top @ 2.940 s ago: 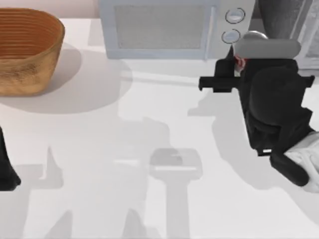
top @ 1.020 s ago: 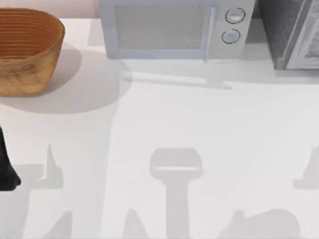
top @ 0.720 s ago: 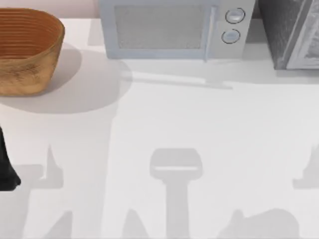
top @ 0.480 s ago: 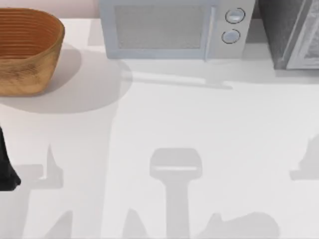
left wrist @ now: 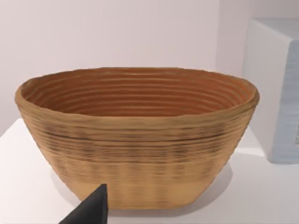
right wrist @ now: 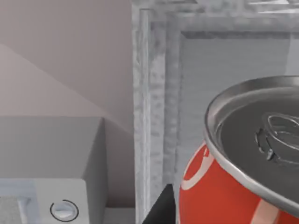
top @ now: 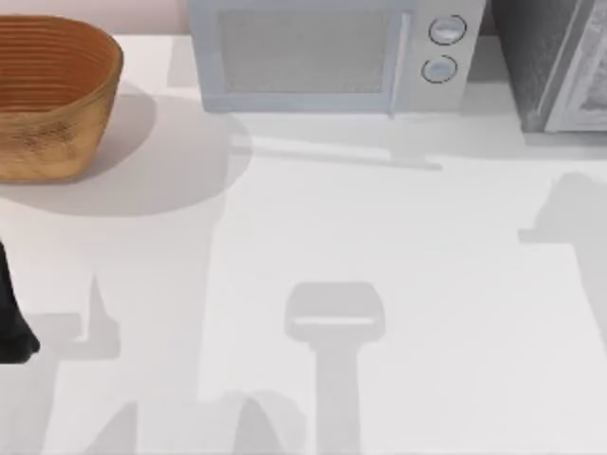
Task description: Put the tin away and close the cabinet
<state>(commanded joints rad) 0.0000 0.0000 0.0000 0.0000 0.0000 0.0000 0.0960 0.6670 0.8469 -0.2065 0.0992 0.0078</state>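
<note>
The tin (right wrist: 233,186) is sitting very close in front of the right wrist camera, its red label and silver-grey top (right wrist: 261,135) with the pull tab facing that camera. Just behind it the cabinet (right wrist: 154,93) is standing, showing its speckled grey frame and a pale framed panel (right wrist: 233,70). Whether the right hand is gripping the tin, I cannot tell; a dark sliver (right wrist: 161,207) is showing just beside the can. In the top view the cabinet (top: 545,57) is occupying the far right corner of the worktop (top: 379,246), with a clear gap between it and the microwave (top: 322,52), which is standing along the far edge with two round knobs (top: 444,47). A woven basket (top: 52,95) is resting in the far left corner. The left arm (top: 11,313) is parked at the left edge of the worktop, its wrist camera looking at the basket (left wrist: 135,140), with one dark fingertip (left wrist: 91,210) of the left hand showing; I cannot tell whether that hand is open or closed.
</note>
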